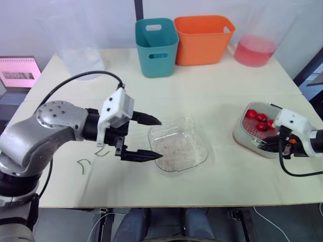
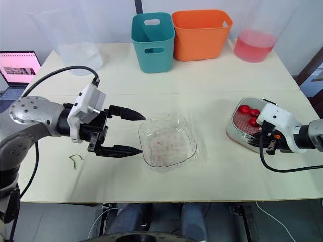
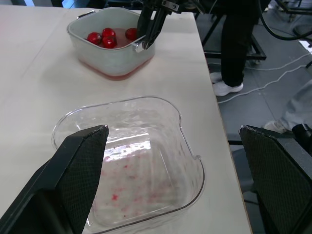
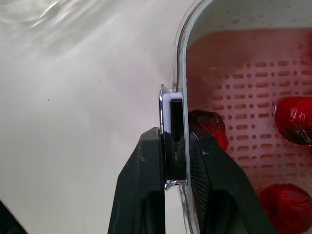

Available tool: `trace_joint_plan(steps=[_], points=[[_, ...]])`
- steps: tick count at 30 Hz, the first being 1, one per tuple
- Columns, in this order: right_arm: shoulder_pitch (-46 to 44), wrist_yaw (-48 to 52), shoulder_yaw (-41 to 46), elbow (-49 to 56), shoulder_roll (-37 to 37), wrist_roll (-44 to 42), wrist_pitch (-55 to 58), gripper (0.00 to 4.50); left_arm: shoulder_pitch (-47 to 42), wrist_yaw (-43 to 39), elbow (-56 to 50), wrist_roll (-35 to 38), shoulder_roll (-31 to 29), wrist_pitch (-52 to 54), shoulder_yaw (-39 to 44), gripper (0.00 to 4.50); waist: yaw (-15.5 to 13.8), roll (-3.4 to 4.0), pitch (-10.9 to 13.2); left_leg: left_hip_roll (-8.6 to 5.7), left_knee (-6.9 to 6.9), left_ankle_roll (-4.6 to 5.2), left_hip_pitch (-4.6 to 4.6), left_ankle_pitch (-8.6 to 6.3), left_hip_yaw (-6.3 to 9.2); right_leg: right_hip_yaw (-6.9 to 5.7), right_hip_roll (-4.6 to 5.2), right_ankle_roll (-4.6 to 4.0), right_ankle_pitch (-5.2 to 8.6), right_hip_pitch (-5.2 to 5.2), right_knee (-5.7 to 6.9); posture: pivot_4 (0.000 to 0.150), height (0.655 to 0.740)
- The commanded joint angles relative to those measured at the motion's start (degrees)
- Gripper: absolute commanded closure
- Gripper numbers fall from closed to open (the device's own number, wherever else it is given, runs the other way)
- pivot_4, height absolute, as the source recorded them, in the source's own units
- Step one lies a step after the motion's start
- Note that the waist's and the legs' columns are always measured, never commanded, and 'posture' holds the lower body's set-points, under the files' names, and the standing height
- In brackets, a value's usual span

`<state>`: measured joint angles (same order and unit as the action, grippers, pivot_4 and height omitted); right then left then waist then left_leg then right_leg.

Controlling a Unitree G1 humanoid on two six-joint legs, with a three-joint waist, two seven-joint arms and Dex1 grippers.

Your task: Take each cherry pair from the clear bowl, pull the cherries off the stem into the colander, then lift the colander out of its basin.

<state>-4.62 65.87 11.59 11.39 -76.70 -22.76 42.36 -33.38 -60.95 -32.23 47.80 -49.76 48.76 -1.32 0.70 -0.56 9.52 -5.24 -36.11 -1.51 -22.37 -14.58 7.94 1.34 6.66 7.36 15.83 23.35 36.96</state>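
The clear bowl (image 1: 177,151) sits at the table's middle, holding only red smears. My left gripper (image 1: 161,138) hovers open at the bowl's left rim, one finger above the other. At the right, the colander (image 4: 234,73) rests inside its pale basin (image 1: 242,133) with several red cherries (image 1: 261,121) in it. My right gripper (image 4: 174,131) is shut on the colander's handle (image 4: 171,105) at the near rim, and in the left wrist view the right gripper (image 3: 148,29) is clamped there too. Two green stems (image 1: 83,164) lie on the table under my left arm.
A teal bin (image 1: 156,45) and an orange bin (image 1: 203,38) stand at the back. A jug of pink liquid (image 1: 255,48) is at the back right, a clear container (image 1: 81,55) at the back left, and a laptop (image 1: 20,73) off the left edge. A person's legs (image 3: 234,48) stand beside the table.
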Motion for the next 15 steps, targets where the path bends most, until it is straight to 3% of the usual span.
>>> trace_joint_plan(steps=[1, 15], points=[[-0.3, 1.3, 3.4, 0.9, -1.1, -0.1, -0.6, 4.31, 0.3, -0.5, 0.2, -1.0, -0.6, -1.8, 0.7, 0.0, 0.0, 0.0, 0.0, 0.0, 0.0, 0.0, 0.0, 0.0, 0.0, 0.0, 0.0, 0.0, 0.0, 0.0, 0.0, 0.15, 0.74], [-1.1, 8.5, 8.2, 1.3, -5.8, -0.6, -0.4, 4.31, 0.7, -2.1, 4.2, -4.2, 0.7, -4.9, -0.3, 0.0, 0.0, 0.02, 0.0, 0.0, 0.0, 0.0, 0.0, 0.0, -0.02, -0.01, 0.0, 0.0, 0.0, 0.0, 0.0, 0.15, 0.74]])
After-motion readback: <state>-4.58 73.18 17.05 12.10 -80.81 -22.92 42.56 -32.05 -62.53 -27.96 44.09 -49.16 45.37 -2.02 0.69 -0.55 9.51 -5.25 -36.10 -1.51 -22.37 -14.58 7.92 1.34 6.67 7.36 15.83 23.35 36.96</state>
